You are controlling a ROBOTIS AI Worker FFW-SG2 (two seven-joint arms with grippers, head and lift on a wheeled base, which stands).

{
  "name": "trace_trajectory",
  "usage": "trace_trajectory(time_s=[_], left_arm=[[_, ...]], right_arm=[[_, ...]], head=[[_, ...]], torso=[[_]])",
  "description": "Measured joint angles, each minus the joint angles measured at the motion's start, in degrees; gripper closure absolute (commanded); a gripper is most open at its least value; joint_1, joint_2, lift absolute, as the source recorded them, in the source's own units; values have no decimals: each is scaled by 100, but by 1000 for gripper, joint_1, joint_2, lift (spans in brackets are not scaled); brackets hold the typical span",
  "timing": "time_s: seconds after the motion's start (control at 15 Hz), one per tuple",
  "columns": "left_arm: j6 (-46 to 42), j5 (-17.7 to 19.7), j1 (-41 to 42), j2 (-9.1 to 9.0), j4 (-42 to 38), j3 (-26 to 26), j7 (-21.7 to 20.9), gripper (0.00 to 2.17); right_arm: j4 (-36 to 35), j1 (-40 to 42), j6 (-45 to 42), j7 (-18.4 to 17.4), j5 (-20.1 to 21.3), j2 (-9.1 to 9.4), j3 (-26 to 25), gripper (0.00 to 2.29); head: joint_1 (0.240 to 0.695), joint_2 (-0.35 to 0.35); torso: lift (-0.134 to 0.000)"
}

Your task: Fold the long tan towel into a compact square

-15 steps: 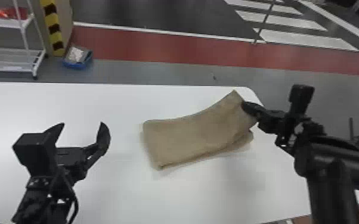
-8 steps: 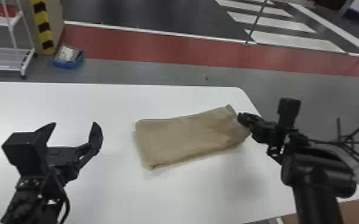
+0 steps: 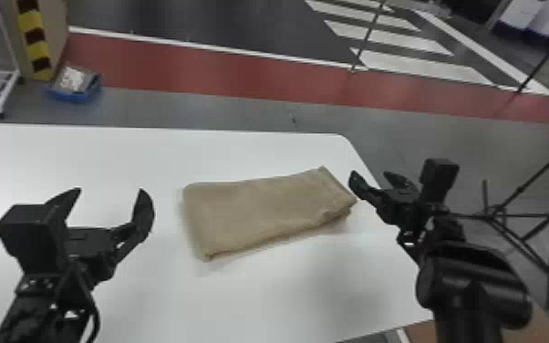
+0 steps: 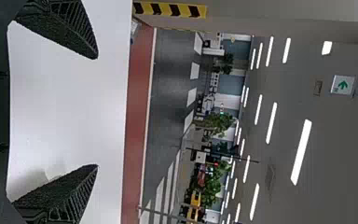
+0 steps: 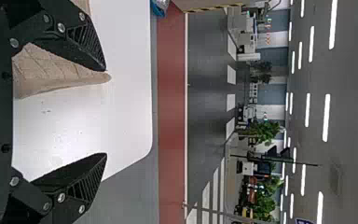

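The tan towel [image 3: 264,210] lies folded into a flat rectangle on the white table, its right end slightly loose with layers showing at the near right corner. My right gripper [image 3: 377,175] is open just beyond that right end. In the right wrist view, the towel [image 5: 51,72] shows partly behind one finger of the open right gripper [image 5: 106,112], with nothing held between the fingers. My left gripper [image 3: 110,191] stands open to the left of the towel, apart from it. The left wrist view has the same left gripper [image 4: 98,112] with bare table between its spread fingers.
The white table [image 3: 105,155] has its rounded far right corner close to the right gripper. Beyond it on the floor are a blue bin [image 3: 75,86] and a white rack [image 3: 0,86] at the far left. Black stand legs [image 3: 524,228] are at the right.
My right gripper has let go of the towel's right end and moved off to the right. That end, raised earlier, has come down flat. The head view has shifted slightly.
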Motion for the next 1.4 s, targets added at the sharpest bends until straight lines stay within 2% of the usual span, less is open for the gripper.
trace_trajectory(time_s=[0.2,0.4,0.47,0.53,0.6,0.67,0.73,0.8,0.87,1.0,1.2,1.4], left_arm=[[-12,114,-142,-62,220,-290,-10,161],[-8,229,-379,-169,542,-673,-11,167],[-9,232,-434,-219,646,-761,-18,167],[-13,226,-472,-271,741,-841,-3,164],[-29,203,-488,-298,795,-905,41,161],[-73,167,-492,-303,822,-937,93,157],[-183,125,-493,-296,837,-940,193,154],[-316,98,-481,-266,829,-909,286,154],[-399,85,-432,-238,762,-824,322,154],[-447,72,-281,-202,581,-568,316,154],[-455,63,-189,-172,467,-226,268,151],[-456,54,-167,-76,400,29,286,151]], right_arm=[[1,224,-595,-54,-139,182,-75,76],[23,559,-1044,-81,-529,211,-210,87],[32,645,-1165,-74,-590,217,-222,161],[50,727,-1267,-9,-675,226,-230,657],[61,799,-1308,194,-810,227,-247,1612],[51,850,-1282,467,-929,227,-261,2034],[8,873,-1103,891,-1014,224,-266,2175],[-27,849,-859,1301,-1031,214,-229,2250],[-43,795,-745,1472,-979,203,-95,2250],[26,668,-776,1464,-719,202,297,2250],[212,595,-666,1440,-346,257,763,2253],[327,626,-490,1426,-103,405,1047,2250]], head=[[695,-350],[695,-350],[695,-350],[695,-350],[695,-350],[695,-350],[695,-350],[695,-350],[695,-350],[695,-340],[695,-266],[695,-194]], torso=[[-123],[-123],[-123],[-123],[-123],[-123],[-123],[-123],[-123],[-123],[-123],[-123]])
